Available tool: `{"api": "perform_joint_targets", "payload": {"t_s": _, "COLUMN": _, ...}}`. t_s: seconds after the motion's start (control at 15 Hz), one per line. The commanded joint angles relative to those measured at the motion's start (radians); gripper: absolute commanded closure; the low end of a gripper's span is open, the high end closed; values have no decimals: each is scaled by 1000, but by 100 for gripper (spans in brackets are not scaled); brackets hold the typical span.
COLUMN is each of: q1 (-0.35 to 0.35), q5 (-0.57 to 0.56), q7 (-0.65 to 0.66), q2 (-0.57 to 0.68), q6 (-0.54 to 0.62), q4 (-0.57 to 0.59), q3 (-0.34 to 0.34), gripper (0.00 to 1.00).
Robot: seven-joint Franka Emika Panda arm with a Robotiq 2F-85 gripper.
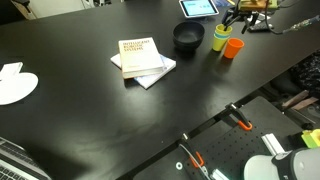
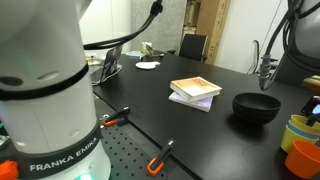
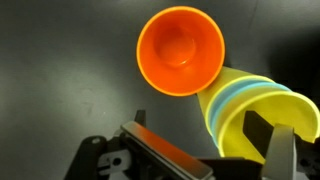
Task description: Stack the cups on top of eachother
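Wrist view, jaws spread, inside of orange cup, book in both exterior views.

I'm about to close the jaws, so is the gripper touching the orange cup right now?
Apart. The wrist view shows bare dark table between the orange cup and the open gripper low in the picture.

a broad black table fills both exterior views, its top catching a dull sheen. past its far edge a dark office chair stands before a pale wall. a grey perforated plate adjoins the table's near edge.
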Motion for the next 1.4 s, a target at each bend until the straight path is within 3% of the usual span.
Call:
{"api": "perform_joint_targets", "payload": {"t_s": 0.0, "q1": 13, "q5": -19, "q7": 29, "q2": -23, "q6": 20, "q4": -38, "q3": -7, "gripper": 0}}
{"api": "perform_joint_targets", "payload": {"t_s": 0.47, "q1": 33, "q5": -28, "q7": 48, "q2": -80, "q6": 59, "q4": -70, "q3": -16, "gripper": 0}}
{"api": "perform_joint_targets", "payload": {"t_s": 0.8, "q1": 66, "q5": -108, "q7": 120, "q2": -141, "q6": 89, "q4": -113, "q3": -74, "gripper": 0}}
{"api": "perform_joint_targets", "payload": {"t_s": 1.33, "q1": 66, "q5": -159, "q7": 164, "q2": -213, "q6": 70, "q4": -267, "q3": -105, "gripper": 0}}
